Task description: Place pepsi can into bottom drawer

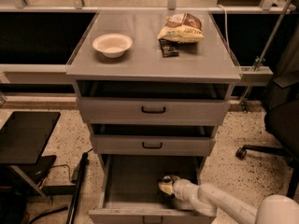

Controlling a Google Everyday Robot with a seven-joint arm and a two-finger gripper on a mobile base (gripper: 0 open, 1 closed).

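Down low at the front, reaching from the right into the open bottom drawer (126,183): gripper (167,186), close to the grey floor. Cannot tell if open or shut. Pepsi can not plainly seen, maybe hidden at the tip for setting down. Lots of bare floor on the left. Little room to lift under the middle drawer (152,145). Far up top, white bowl (112,45) and snack bag (181,28), well apart.

The bottom drawer (131,183) is the lowest and deepest of the grey cabinet, and it stands pulled out with its flat grey floor showing. The gripper (167,185) sits inside it, right of middle. The pepsi can cannot be told apart there.
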